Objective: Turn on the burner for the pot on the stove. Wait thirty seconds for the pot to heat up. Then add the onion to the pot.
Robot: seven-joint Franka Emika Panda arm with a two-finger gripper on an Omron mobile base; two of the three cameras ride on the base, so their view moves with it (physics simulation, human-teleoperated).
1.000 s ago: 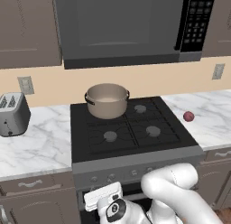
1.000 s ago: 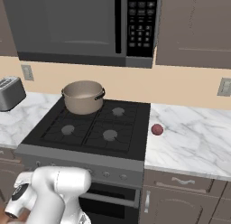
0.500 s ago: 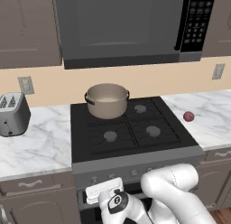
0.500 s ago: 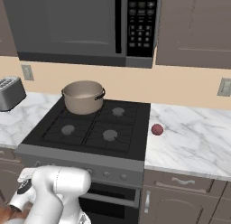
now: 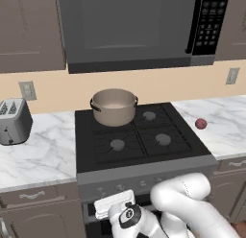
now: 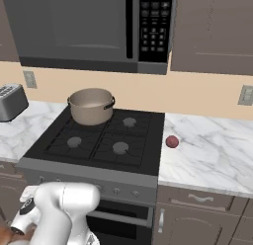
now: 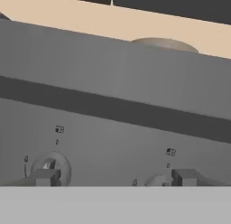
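The gripper [image 7: 115,177] was low in front of the stove [image 5: 144,169], facing the knob panel. Its two fingertips [image 7: 45,177] were spread wide apart and held nothing. One grey knob [image 7: 53,168] sat right behind the left tip, and another knob [image 7: 155,181] peeked up near the right tip.

The pot [image 5: 114,106] sat on the back left burner. The onion [image 5: 201,123] lay on the marble counter [image 5: 226,131] to the right of the stove, well apart from the pot.

It could go wrong if the gripper picked the wrong knob, because the knobs looked alike. Then a bare burner [image 5: 117,145] would light and the pot would stay cold. The tips could also slip off the round knob.

Tiny marks sat above each knob, too small to read. The microwave [image 5: 139,26] buttons were too blurry to read.
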